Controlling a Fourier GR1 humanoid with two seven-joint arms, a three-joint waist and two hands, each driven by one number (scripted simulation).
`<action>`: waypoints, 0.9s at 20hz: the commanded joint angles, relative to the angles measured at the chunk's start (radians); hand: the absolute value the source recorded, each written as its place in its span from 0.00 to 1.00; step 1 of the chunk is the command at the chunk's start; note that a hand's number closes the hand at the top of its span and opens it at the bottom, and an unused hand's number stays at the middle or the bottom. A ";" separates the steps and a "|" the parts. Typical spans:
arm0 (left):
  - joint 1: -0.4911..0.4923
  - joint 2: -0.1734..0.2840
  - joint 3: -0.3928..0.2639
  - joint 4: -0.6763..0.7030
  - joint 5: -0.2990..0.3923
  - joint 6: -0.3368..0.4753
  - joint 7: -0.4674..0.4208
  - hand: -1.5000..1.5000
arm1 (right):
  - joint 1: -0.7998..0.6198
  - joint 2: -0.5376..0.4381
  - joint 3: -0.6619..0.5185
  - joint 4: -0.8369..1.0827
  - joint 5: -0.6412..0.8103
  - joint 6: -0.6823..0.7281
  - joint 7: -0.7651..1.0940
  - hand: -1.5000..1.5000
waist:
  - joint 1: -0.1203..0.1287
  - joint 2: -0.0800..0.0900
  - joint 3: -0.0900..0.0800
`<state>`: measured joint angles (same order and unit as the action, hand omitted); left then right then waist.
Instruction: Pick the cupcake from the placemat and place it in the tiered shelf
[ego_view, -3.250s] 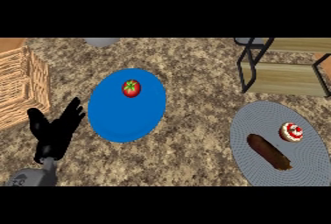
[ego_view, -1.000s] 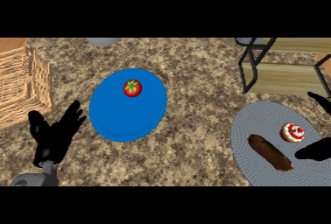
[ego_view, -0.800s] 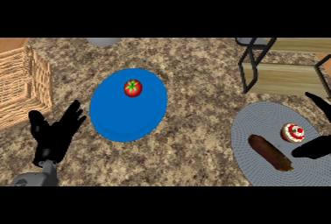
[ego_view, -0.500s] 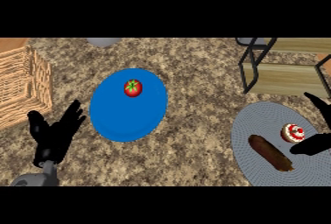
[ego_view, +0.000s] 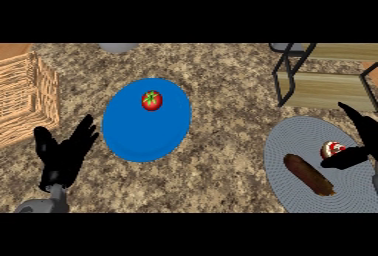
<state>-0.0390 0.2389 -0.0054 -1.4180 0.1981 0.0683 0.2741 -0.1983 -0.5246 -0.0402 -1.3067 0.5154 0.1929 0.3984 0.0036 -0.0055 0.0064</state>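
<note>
Cupcake (ego_view: 333, 149) sits between the right hand's (ego_view: 359, 140) spread fingers and thumb; I'd close gently around it, clear of the brown roll (ego_view: 308, 174).

A speckled brown-and-beige granite bench (ego_view: 221, 90) fills most of the view, evenly lit with no hard shadows. At the left edge stands a woven light-brown wicker basket (ego_view: 26, 102), cut off by the frame. At the top edge, a small grey rounded object (ego_view: 117, 47) shows only in part; what it is cannot be told. No walls or windows are visible.
</note>
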 joint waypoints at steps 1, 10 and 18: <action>0.025 -0.004 -0.005 0.015 -0.026 0.005 0.043 0.50 | -0.011 0.056 0.014 0.073 0.049 -0.058 -0.069 0.00 | 0.001 0.006 -0.006; 0.031 -0.028 0.008 0.026 -0.016 -0.022 0.016 0.50 | 0.031 0.044 0.085 0.108 0.068 0.047 -0.243 1.00 | -0.002 0.005 -0.006; 0.030 -0.017 0.035 0.027 -0.017 -0.034 0.025 0.50 | 0.112 0.088 0.122 -0.170 0.069 0.050 -0.249 1.00 | -0.010 0.003 -0.007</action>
<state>-0.0372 0.2285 0.0304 -1.4086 0.1790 0.0376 0.2628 -0.1418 -0.4567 0.0551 -1.3528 0.5835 0.2387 0.1655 -0.0028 -0.0091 0.0046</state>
